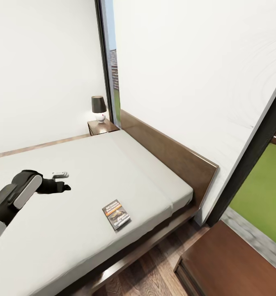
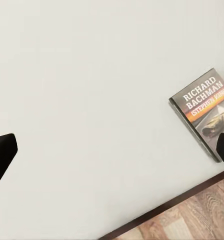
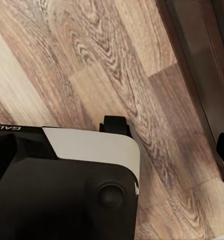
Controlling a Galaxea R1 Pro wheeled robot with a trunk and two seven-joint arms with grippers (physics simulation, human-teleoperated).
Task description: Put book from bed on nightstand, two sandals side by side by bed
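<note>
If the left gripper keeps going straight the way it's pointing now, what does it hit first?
Most likely the bed's bare grey mattress. The left gripper points down at it with the book off to one side, so it would probably miss the book.

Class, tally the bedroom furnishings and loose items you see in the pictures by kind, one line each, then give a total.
Bed: 1
Nightstands: 2
Lamp: 1
Book: 1
Total: 5
</note>
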